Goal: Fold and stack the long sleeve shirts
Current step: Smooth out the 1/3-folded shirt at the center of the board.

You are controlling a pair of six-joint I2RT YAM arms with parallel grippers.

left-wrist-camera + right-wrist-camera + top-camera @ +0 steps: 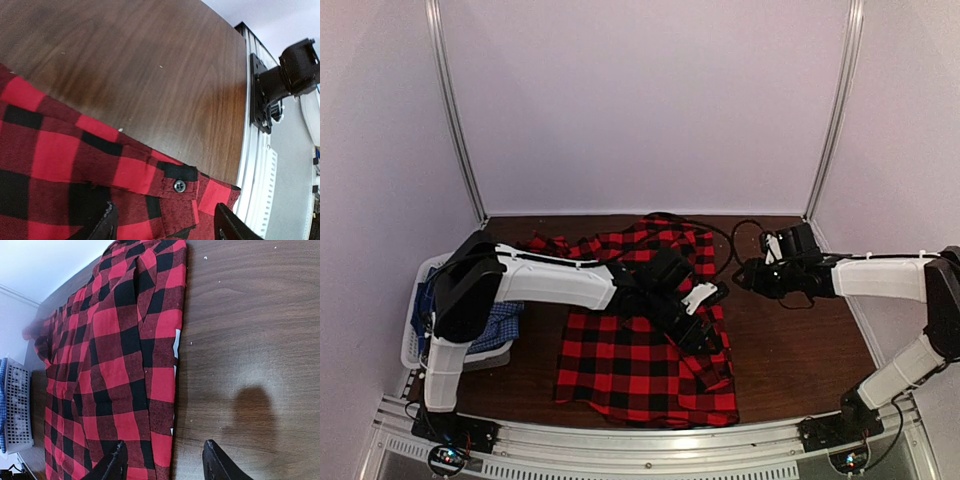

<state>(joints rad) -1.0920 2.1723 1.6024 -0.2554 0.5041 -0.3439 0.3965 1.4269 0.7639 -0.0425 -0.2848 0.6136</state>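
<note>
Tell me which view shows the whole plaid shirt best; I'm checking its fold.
Top external: the plaid shirt shows nearly whole on the table, the left arm crossing its upper part. Left wrist shows only a buttoned corner; right wrist shows much of it, cut off at the bottom.

Wooden table, plaid shirt, grey basket

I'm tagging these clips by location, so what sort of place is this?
Probably a robotics test booth, not a home: plain white panel walls, a dark wooden table edged by a silver metal rail, and a red-and-black plaid cloth shirt.
</note>
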